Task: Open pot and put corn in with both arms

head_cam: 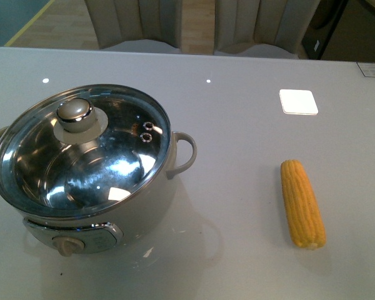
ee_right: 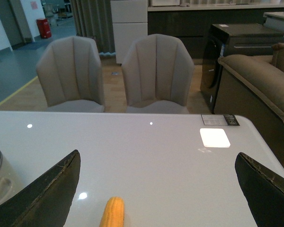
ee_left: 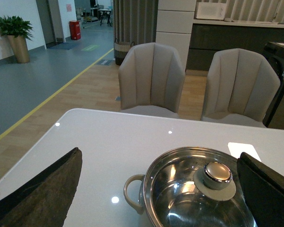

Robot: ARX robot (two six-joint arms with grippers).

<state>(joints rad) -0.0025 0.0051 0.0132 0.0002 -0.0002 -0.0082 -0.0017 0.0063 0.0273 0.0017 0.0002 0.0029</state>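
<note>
The cream-white pot (head_cam: 94,206) stands at the table's left, shut by a glass lid (head_cam: 112,169) with a round knob (head_cam: 75,111). The yellow corn (head_cam: 302,203) lies on the table to the right, lengthwise toward me. Neither arm shows in the front view. In the left wrist view my left gripper (ee_left: 161,187) is open, its fingers (ee_left: 42,189) wide apart above and short of the pot (ee_left: 180,198), the lid knob (ee_left: 217,172) near one finger. In the right wrist view my right gripper (ee_right: 158,189) is open, with the corn's tip (ee_right: 112,213) between its fingers (ee_right: 47,191), toward one side.
A white square patch (head_cam: 298,101) lies on the white table (head_cam: 237,144) behind the corn. Two beige chairs (head_cam: 137,25) stand along the far edge. A label (head_cam: 372,69) sits at the far right corner. A sofa (ee_right: 260,80) stands beyond the table's right side.
</note>
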